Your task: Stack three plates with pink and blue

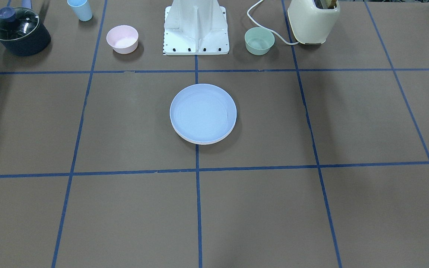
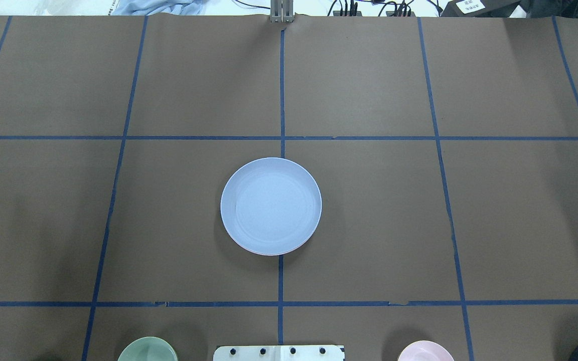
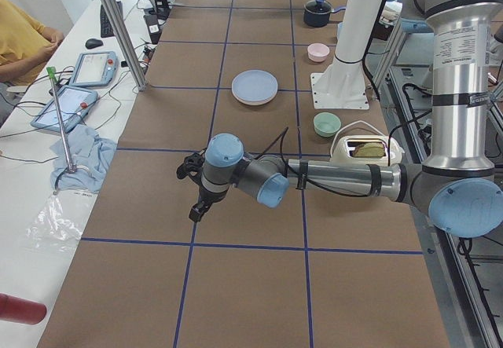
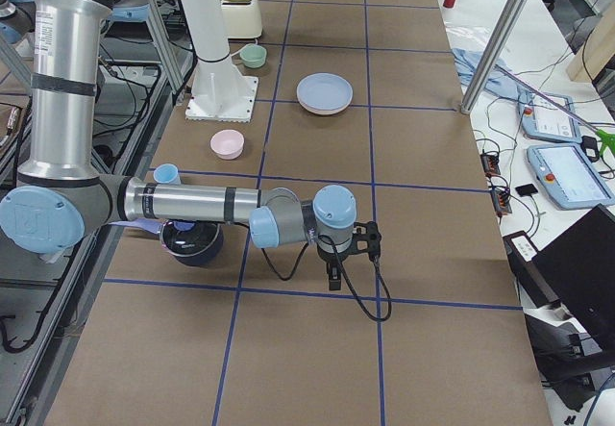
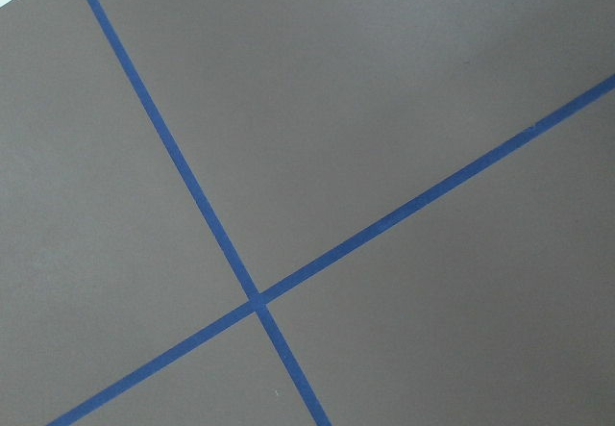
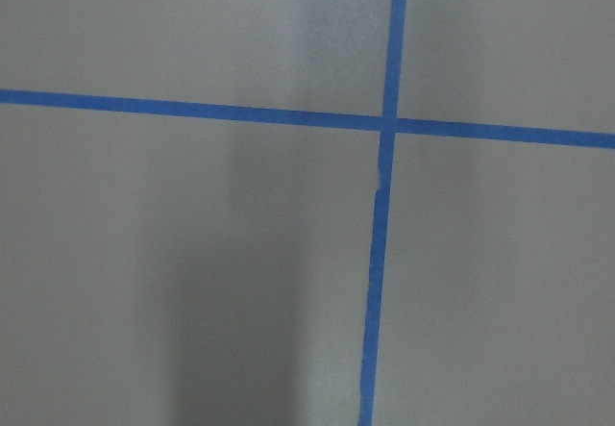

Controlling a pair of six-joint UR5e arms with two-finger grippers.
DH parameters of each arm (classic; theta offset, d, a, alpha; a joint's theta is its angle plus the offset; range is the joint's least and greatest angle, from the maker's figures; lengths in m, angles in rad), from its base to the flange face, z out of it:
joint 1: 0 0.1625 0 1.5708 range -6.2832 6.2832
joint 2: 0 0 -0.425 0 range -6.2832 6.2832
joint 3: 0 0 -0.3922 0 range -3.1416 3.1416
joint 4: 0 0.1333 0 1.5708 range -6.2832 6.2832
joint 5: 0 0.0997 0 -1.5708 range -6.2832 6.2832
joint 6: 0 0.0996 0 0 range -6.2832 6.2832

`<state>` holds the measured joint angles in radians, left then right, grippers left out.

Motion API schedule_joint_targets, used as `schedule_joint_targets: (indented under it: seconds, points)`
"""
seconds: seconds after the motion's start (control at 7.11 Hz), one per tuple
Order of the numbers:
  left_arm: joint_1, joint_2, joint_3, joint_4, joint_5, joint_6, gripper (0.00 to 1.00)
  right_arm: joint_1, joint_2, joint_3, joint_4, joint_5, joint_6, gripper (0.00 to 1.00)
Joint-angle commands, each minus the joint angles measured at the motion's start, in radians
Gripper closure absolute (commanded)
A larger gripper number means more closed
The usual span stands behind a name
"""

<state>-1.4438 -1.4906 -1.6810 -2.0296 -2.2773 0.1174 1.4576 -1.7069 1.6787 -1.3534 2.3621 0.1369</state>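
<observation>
The pale blue plate (image 1: pixel 203 112) lies at the table's middle, on top of a stack; it also shows in the overhead view (image 2: pixel 271 205). Thin pale rims show under its edge (image 1: pixel 204 142), pinkish in the overhead view (image 2: pixel 264 253). The pink and cream-white plates are otherwise hidden beneath it. My left gripper (image 3: pixel 196 210) hangs over bare table far from the stack, toward the table's left end. My right gripper (image 4: pixel 333 278) hangs over bare table toward the right end. Both are open. Both wrist views show only brown table and blue tape.
Along the robot's side stand a small pink bowl (image 1: pixel 122 38), a green bowl (image 1: pixel 259 40), a light-blue cup (image 1: pixel 80 9), a dark pot with a glass lid (image 1: pixel 19 31), a cream toaster (image 1: pixel 313 20) and the white robot base (image 1: pixel 196 29). An operator sits beyond the far edge (image 3: pixel 20 34).
</observation>
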Motion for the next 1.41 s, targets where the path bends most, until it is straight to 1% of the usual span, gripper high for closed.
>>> schedule_joint_targets:
  seconds: [0.0, 0.28, 0.84, 0.99, 1.27]
  points:
    - [-0.009, 0.015, -0.028, 0.002, 0.001, -0.004, 0.01, -0.016, 0.006, -0.008, -0.027, -0.007, -0.019, 0.00]
    - [-0.009, 0.010, -0.028, 0.002, 0.001, -0.004, 0.01, -0.013, 0.010, -0.005, -0.029, -0.006, -0.020, 0.00]
    - [-0.012, -0.002, -0.022, 0.086, 0.001, -0.004, 0.01, -0.005, 0.018, -0.024, -0.030, -0.007, -0.020, 0.00]
    - [-0.012, 0.000, -0.022, 0.088, 0.001, -0.004, 0.01, 0.003, 0.026, -0.024, -0.052, -0.004, -0.020, 0.00]
    - [-0.033, -0.002, -0.016, 0.094, -0.001, -0.005, 0.01, 0.018, 0.067, -0.005, -0.171, 0.003, -0.028, 0.00]
